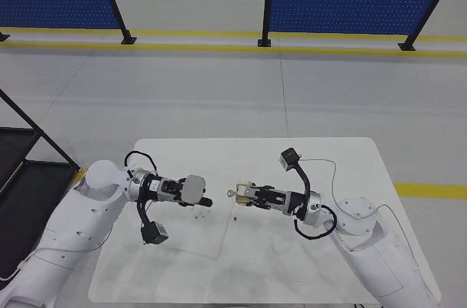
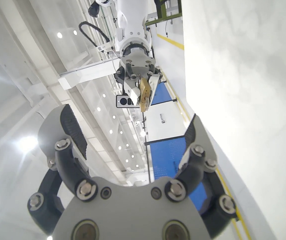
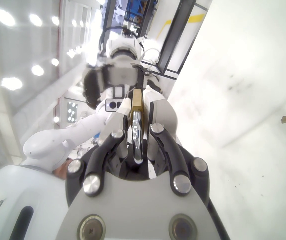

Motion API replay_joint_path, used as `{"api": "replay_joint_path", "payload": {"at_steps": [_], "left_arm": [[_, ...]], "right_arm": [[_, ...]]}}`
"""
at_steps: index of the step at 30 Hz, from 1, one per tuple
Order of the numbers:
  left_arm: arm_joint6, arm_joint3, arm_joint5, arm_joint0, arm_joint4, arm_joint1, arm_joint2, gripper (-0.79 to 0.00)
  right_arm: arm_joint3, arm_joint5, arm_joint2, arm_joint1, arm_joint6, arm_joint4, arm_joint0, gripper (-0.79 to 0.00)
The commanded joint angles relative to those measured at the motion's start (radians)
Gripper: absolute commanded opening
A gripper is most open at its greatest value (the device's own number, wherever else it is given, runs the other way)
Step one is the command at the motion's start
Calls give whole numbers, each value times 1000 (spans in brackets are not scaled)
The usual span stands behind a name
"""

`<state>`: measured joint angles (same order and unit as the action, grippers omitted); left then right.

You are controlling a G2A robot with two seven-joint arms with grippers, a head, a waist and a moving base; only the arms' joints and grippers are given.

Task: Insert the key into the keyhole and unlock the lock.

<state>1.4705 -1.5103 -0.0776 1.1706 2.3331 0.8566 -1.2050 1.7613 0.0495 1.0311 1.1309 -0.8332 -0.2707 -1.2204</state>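
A brass padlock (image 1: 241, 195) with a silver shackle (image 3: 136, 136) is held above the middle of the white table (image 1: 295, 254) by my right gripper (image 1: 247, 195), which is shut on it. The lock's brass end (image 2: 144, 96) points at my left gripper (image 1: 203, 197). A small pale piece at that end (image 1: 232, 192) may be the key; I cannot tell. My left gripper (image 2: 130, 118) is open with nothing between its ribbed pads (image 2: 73, 131), a short gap from the lock. In the right wrist view the lock (image 3: 136, 102) sits between both fingers.
A small brownish speck (image 3: 284, 119) lies on the table below the lock, also seen as a dark speck (image 1: 235, 219). Another speck (image 1: 199, 216) lies under the left gripper. A black rack (image 1: 10, 165) stands to the left of the table.
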Motion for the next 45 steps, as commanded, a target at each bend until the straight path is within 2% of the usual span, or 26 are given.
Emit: {"api": "replay_joint_path", "payload": {"at_steps": [1,3,13,14,17,19,23,28,32,34,38,39,45], "left_arm": [[54,55,124,-32,-98,4,24,0],[51,105,186,-59,-130,10,46,0],[51,105,186,-59,-130,10,46,0],[31,108,214,-51,-159,11,47,0],[-61,122,370,-65,-200,4,22,0],[-100,116,528,-70,-262,-1,20,0],[-368,79,796,-69,-486,-21,57,0],[-647,51,1075,-99,-677,-57,71,0],[-713,97,1090,-113,-737,-86,145,0],[-794,126,1090,-132,-804,-106,210,0],[-943,154,1090,-187,-1106,-141,326,0],[-970,156,1090,-198,-1167,-145,340,0],[-970,156,1090,-198,-1167,-145,340,0]], "right_arm": [[4,0,6,-1,-1,2,-4,-785],[6,-1,8,-2,0,4,-6,-785],[6,-1,8,-2,0,4,-6,-785],[6,-1,8,-2,0,4,-6,-785],[6,-1,8,-2,0,4,-6,-785],[6,-1,8,-2,0,4,-6,-785],[6,-1,8,-2,0,4,-6,-785],[6,-1,8,-2,0,4,-6,-785],[6,-1,8,-2,0,4,-6,-785],[6,-1,8,-2,0,4,-6,-785],[6,-1,8,-2,0,4,-6,-785],[6,-1,8,-2,0,4,-6,-785],[6,-1,8,-2,0,4,-6,-785]]}}
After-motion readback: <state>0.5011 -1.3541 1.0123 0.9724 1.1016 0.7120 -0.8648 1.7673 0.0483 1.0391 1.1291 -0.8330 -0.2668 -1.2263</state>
